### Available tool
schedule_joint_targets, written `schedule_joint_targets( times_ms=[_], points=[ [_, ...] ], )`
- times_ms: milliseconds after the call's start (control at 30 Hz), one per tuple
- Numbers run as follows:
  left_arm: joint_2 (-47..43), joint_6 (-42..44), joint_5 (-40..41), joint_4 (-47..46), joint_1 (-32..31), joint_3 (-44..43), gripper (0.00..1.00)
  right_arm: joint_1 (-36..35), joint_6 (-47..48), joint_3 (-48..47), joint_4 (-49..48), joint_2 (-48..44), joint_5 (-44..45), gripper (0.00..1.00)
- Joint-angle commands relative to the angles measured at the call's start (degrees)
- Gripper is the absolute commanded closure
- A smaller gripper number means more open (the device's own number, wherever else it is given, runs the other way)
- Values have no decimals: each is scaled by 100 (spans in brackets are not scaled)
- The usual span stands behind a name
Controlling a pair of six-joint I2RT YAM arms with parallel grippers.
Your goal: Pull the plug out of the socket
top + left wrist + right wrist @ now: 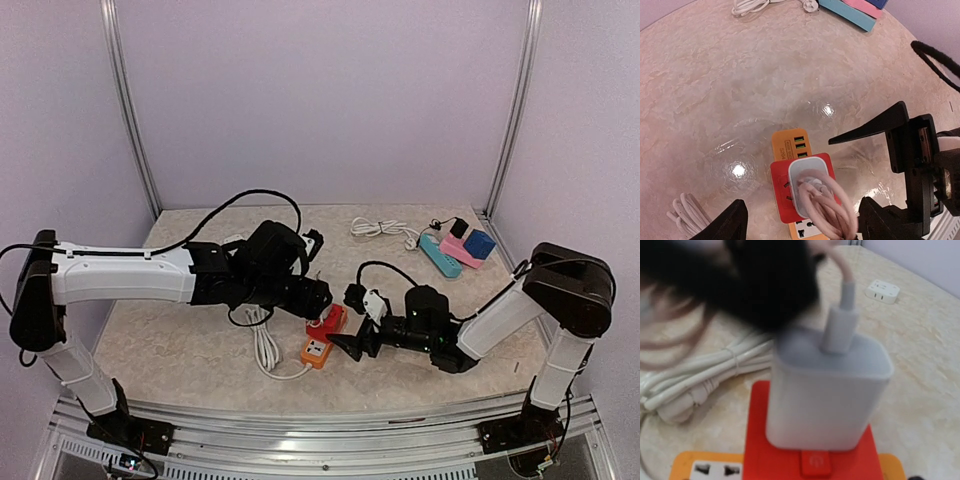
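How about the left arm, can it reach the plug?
Probably yes: the left gripper hangs open right over the plug, one finger each side, nothing between but its cable.

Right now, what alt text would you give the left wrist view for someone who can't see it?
A white plug trailing a pale cable sits in a red socket on an orange power strip, between the black fingers of the open left hand. The right arm reaches in from the right over a marbled table.
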State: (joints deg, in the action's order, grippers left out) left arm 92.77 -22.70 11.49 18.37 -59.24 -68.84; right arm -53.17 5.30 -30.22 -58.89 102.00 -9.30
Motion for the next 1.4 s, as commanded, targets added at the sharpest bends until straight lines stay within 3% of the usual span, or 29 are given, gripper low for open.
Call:
schedule_joint_targets(
  times_ms=[0,200,667,900,1133,1367],
  points=[
    [328,-3,70,203,-18,-123,29,40,41,-188,-88,154,-142,8],
    [432,-24,8,213,58,-82,41,120,12,-277,-134,337,-253,10],
    [548,55,-252,-111,79,-41,53,274,-51,-540,-171,728,-575,13],
    [478,68,-263,-140,79,-9,66,293,-20,-753,-11,923,-719,21],
    [241,112,-324,-313,72,56,87,374,-55,-749,17,1045,-830,44],
    [4,137,-379,-420,71,77,93,399,-42,-791,126,1151,-893,68]
  ],
)
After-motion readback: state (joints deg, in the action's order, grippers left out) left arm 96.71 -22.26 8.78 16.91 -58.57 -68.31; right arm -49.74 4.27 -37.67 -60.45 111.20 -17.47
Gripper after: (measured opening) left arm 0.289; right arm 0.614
